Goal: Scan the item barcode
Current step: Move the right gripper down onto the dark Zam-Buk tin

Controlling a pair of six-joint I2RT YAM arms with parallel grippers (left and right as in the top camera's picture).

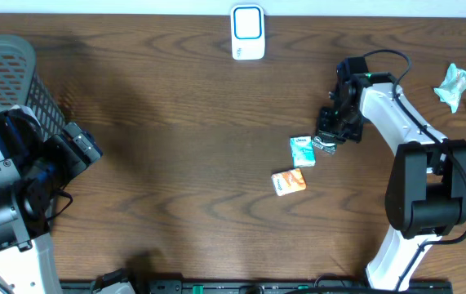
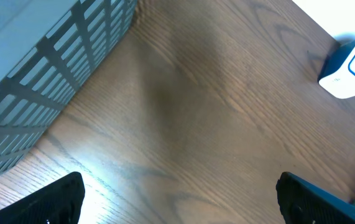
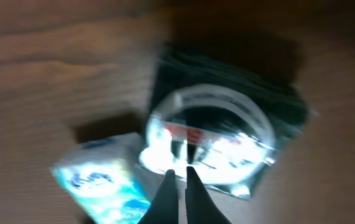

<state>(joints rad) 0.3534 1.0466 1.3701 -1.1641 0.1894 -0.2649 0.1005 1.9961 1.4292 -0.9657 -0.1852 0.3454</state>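
Now, on the counter [image 1: 175, 122], the left hand [image 2: 178, 196] hangs wide open and empty near the basket [image 1: 4, 57]. The scanner [image 1: 247, 33] stands at the far edge, well apart from the right hand [image 3: 180, 177], which is pinched fully shut atop the dark packet [image 3: 227, 124], just beside the teal packet [image 3: 102, 186]. Whether it has caught the film I cannot tell. Lift slowly, confirm the packet comes, then turn its barcode to the scanner.

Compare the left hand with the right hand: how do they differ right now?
The left hand is open wide; the right hand is shut tight. The left hand hangs over bare wood beside the grey basket; the right hand is over a dark package, next to a blue-white packet. Both are above the wooden table.
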